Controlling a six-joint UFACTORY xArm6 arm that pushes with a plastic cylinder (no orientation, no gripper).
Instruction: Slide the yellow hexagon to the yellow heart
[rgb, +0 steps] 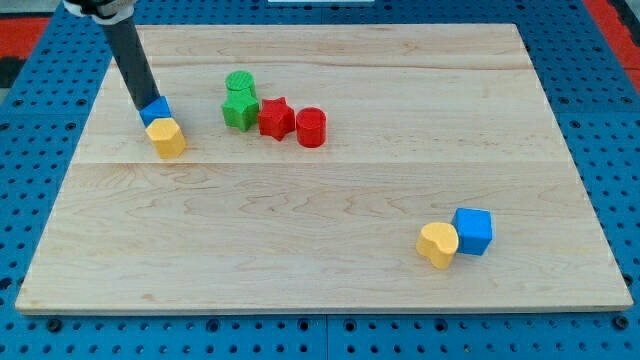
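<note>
The yellow hexagon (167, 137) lies on the wooden board at the view's upper left. A small blue block (156, 109) touches it from above. My tip (146, 104) stands at the blue block's upper left edge, just above and left of the hexagon. The yellow heart (437, 245) lies at the view's lower right, touching a blue cube (473, 231) on its right. The hexagon and the heart are far apart.
A green cylinder (240, 84), a green star (239, 110), a red star (276, 118) and a red cylinder (311, 127) cluster right of the hexagon. The board's left edge (75, 160) is near the hexagon.
</note>
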